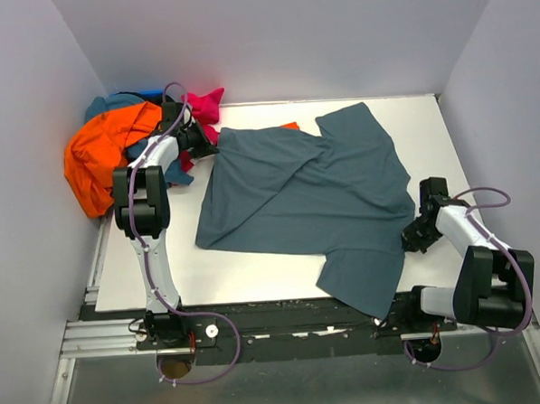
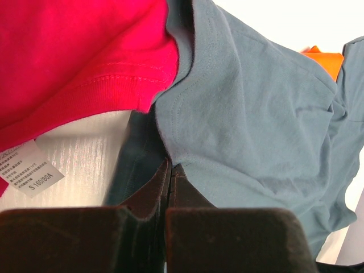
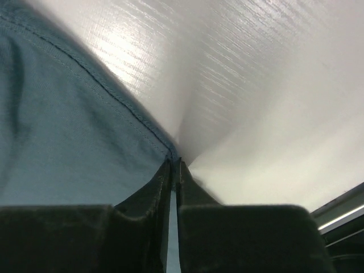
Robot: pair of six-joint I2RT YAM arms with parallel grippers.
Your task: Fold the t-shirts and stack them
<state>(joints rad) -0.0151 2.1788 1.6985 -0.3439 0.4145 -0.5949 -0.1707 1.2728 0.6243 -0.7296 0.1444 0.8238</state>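
The slate blue-grey t-shirt (image 1: 306,200) lies spread, with creases, across the middle of the white table (image 1: 429,130). One sleeve reaches toward the far edge, and a lower flap hangs toward the near edge close to the right arm's base.

The left gripper (image 2: 172,166) is at the shirt's far-left part. Its jaws are clenched on the cloth at the bottom hem, with no gap showing between the dark pads. The right gripper (image 3: 175,163) sits low at the shirt's right edge. Its fingers (image 3: 156,187) are drawn nearly together, pinching the stitched edge right at its border with the bare tabletop (a thin slit between the pads shows blue-grey cloth).

The other shirts are heaped in the table's far-left corner. A bright orange t-shirt (image 1: 100,157) spills over the left edge, and some teal cloth (image 1: 111,103) lies behind it against the far wall. A magenta t-shirt (image 1: 209,104) lies just beside the left gripper. In the left wrist view its ribbed edge overlaps the grey shirt's bottom hem, and a white care label (image 2: 28,168) lies below it on the table.

A small piece of orange-red cloth (image 1: 289,125) peeks out from behind the grey shirt's far edge.
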